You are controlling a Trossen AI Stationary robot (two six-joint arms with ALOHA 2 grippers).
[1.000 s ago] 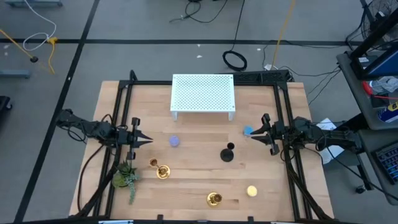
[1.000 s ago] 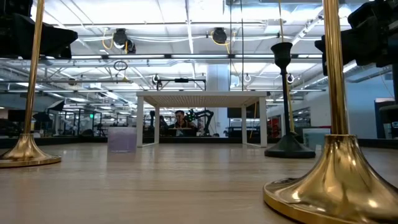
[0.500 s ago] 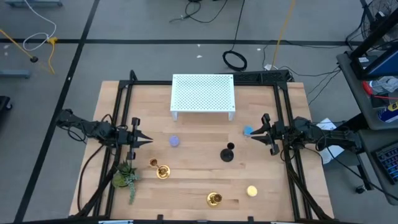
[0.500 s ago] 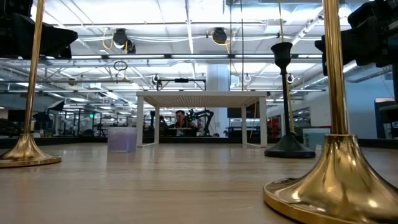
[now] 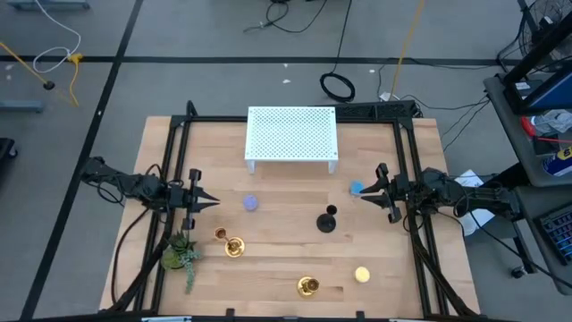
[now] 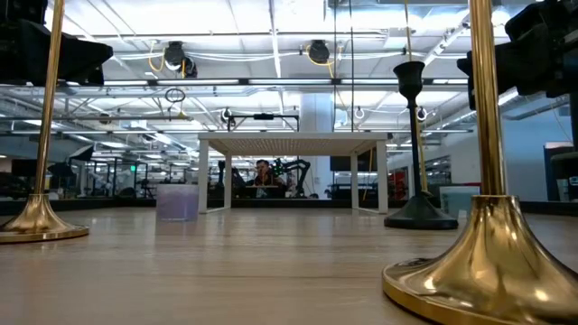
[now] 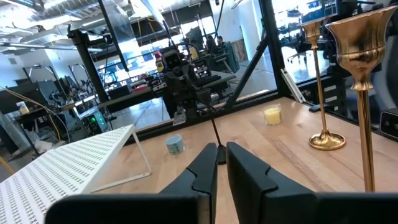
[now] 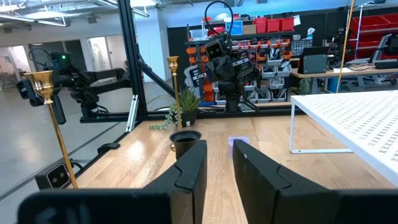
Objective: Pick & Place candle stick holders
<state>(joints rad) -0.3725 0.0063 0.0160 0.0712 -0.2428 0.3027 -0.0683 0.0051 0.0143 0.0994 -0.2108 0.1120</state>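
Two gold candle stick holders stand upright on their round bases on the wooden table, one (image 5: 231, 243) at the near left and one (image 5: 307, 285) at the near middle. The black holder (image 5: 328, 219) stands right of the centre. In the low view the gold ones (image 6: 488, 226) (image 6: 41, 212) and the black one (image 6: 417, 203) also show. My left gripper (image 5: 213, 204) is shut and empty at the table's left, above the wood. My right gripper (image 5: 363, 190) is part open and empty at the table's right, pointing toward the centre.
A white perforated rack (image 5: 292, 139) stands at the far middle. A purple piece (image 5: 251, 204), a blue piece (image 5: 357, 188) and a yellow piece (image 5: 362, 275) lie on the table. A green plant sprig (image 5: 181, 255) lies at the near left. Black frame rails run along both sides.
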